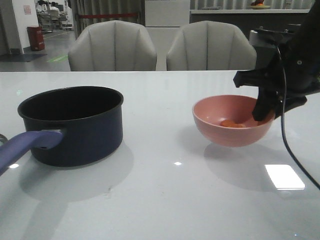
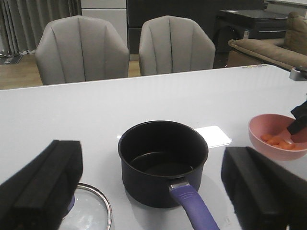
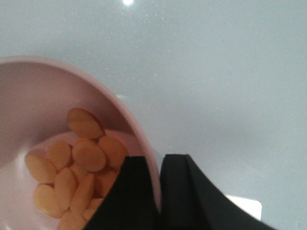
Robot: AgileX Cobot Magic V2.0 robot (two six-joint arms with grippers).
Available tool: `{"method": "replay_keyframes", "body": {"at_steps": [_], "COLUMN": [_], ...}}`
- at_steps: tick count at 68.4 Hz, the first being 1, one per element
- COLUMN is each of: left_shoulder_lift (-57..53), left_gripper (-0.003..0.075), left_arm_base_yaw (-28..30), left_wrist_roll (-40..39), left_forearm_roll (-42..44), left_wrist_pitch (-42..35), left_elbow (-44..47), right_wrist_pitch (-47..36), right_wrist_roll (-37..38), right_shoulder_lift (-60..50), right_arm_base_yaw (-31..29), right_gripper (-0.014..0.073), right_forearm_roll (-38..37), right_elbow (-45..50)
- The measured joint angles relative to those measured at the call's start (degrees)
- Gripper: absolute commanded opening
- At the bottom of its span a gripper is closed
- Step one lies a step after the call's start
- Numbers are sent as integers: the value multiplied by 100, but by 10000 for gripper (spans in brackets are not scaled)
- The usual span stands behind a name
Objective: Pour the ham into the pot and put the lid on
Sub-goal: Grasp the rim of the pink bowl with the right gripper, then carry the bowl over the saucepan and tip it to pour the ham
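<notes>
Right wrist view shows the right gripper (image 3: 160,191) pinching the wall of the pink bowl (image 3: 29,96): one dark finger sits inside the rim, the other outside, with only the thin rim between them, so the jaws are nearly closed and clamped on the bowl. Inside lies the ham (image 3: 79,167), which here looks like a loose heap of small flat orange ovals rather than one piece, piled against the bowl's floor close to the inner finger.

From the front camera, the bowl sits at about 3 o'clock on the white table (image 1: 160,200), with the pot (image 1: 75,125) well apart from it at about 9 o'clock, its handle running toward 8 o'clock. The bowl's base seems to hang just above its shadow, though that is hard to confirm.

The slices look light, smooth and probably a little slippery, so they would likely slide out together once the bowl tips. The bowl seems rigid and light, and a one-sided rim pinch could let it pivot or slip if the tilt is quick. A firm hold on the rim, as now, is the sensible place.

Left wrist view shows the left gripper (image 2: 153,187) with its jaws wide apart and holding nothing, hovering near the pot. The lid (image 2: 91,211) lies flat beside the pot; its glass looks fragile and slick, so the knob, hidden here, is the place to grip.
</notes>
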Motion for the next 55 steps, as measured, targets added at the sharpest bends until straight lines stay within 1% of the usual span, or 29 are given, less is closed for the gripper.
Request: {"method": "replay_keyframes", "body": {"at_steps": [8, 15, 26, 35, 39, 43, 44, 45, 48, 49, 50, 53, 54, 55], "left_shoulder_lift": [0, 0, 0, 0, 0, 0, 0, 0, 0, 0, 0, 0, 0, 0], "left_gripper": [634, 634, 634, 634, 634, 634, 634, 634, 634, 634, 634, 634, 634, 634], "left_arm_base_yaw": [0, 0, 0, 0, 0, 0, 0, 0, 0, 0, 0, 0, 0, 0], "left_wrist_roll": [0, 0, 0, 0, 0, 0, 0, 0, 0, 0, 0, 0, 0, 0], "left_forearm_roll": [0, 0, 0, 0, 0, 0, 0, 0, 0, 0, 0, 0, 0, 0], "left_wrist_pitch": [0, 0, 0, 0, 0, 0, 0, 0, 0, 0, 0, 0, 0, 0], "left_elbow": [0, 0, 0, 0, 0, 0, 0, 0, 0, 0, 0, 0, 0, 0], "right_wrist_pitch": [343, 532, 637, 548, 308, -64, -290, -290, -870, -870, -1196, -1643, -1930, -1930], "right_wrist_roll": [-255, -411, -431, -444, -444, -444, -453, -453, -453, -453, -453, -453, -453, -453], "right_shoulder_lift": [0, 0, 105, 390, 521, 605, 617, 630, 631, 631, 631, 631, 631, 631], "right_arm_base_yaw": [276, 692, 1522, 1988, 2142, 2262, 2311, 2311, 2385, 2395, 2429, 2460, 2487, 2487], "right_gripper": [131, 131, 131, 131, 129, 129, 129, 129, 129, 129, 129, 129, 129, 129], "right_forearm_roll": [24, 36, 47, 58, 58, 58, 58, 58, 58, 58, 58, 58, 58, 58], "right_elbow": [-569, -1090, -1908, -2389, -2494, -2505, -2505, -2489, -2399, -2382, -2304, -2189, -2134, -2104]}}
